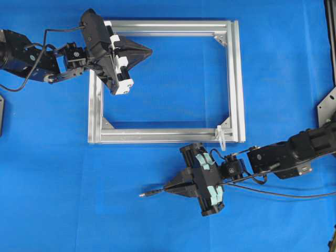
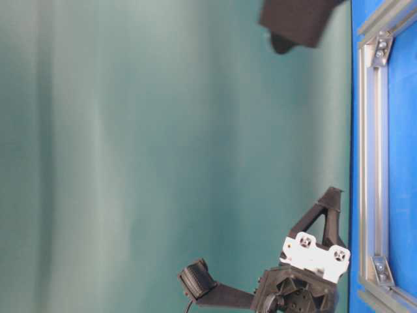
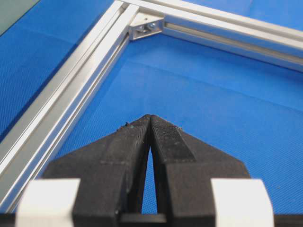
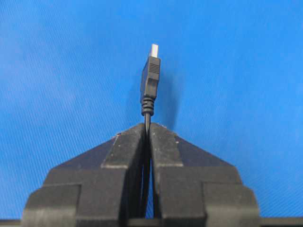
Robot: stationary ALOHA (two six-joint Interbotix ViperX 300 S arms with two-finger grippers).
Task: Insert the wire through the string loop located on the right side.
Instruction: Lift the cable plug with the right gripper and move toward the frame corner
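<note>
The wire (image 1: 149, 193) is a thin black cable with a small dark-and-silver plug tip (image 4: 150, 78). It lies low over the blue mat in front of the frame, and its plug points left. My right gripper (image 1: 167, 188) (image 4: 147, 126) is shut on the wire just behind the plug, and the cable trails off right (image 1: 283, 195). The white string loop (image 1: 221, 137) sits on the frame's near rail by the right corner, up and right of this gripper. My left gripper (image 1: 149, 51) (image 3: 150, 118) is shut on nothing and hovers inside the frame's far left corner.
The silver aluminium frame (image 1: 239, 79) (image 3: 71, 94) lies flat on the blue mat, with corner brackets (image 3: 146, 27) inside it. The table-level view shows part of the frame (image 2: 368, 163) at a slant from above, with my left gripper (image 2: 332, 195) beside it. A dark fixture (image 1: 328, 107) stands at the right edge.
</note>
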